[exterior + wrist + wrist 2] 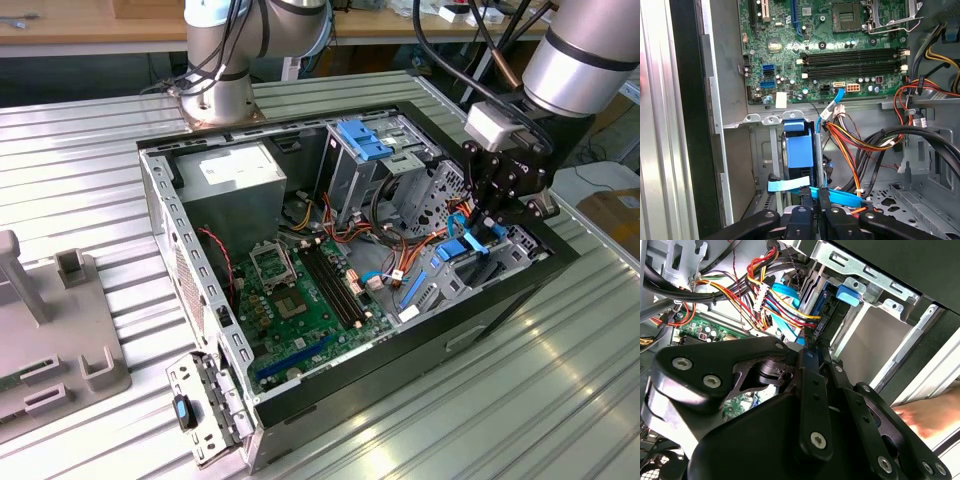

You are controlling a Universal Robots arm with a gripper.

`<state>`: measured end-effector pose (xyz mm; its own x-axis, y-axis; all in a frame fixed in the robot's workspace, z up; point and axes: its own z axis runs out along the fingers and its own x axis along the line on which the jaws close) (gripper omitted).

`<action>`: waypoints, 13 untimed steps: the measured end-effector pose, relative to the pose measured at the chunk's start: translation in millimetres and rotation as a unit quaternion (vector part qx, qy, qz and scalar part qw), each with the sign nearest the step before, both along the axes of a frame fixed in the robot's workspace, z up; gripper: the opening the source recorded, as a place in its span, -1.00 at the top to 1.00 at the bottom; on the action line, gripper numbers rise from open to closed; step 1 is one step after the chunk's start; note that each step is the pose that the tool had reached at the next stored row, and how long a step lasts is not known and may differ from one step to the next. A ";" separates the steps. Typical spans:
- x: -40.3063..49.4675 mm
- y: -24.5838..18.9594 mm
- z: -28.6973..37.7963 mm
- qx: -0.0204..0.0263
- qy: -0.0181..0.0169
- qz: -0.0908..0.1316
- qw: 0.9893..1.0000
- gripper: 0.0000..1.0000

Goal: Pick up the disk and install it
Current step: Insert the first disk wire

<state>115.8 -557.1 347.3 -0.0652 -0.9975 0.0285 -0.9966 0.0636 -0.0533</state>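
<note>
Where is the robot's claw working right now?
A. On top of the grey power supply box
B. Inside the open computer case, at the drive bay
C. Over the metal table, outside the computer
B: the gripper reaches down inside the open computer case, at the blue-framed disk standing on edge in the drive bay.

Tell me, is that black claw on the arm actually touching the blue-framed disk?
Touching. In the first wrist view the end effector has its fingertips closed against the disk's thin edge, no gap visible, with the disk standing in the drive bay.
</note>
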 end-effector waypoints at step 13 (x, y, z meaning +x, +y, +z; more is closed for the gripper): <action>1.2 0.1 1.5 0.000 0.000 0.000 1.000 0.67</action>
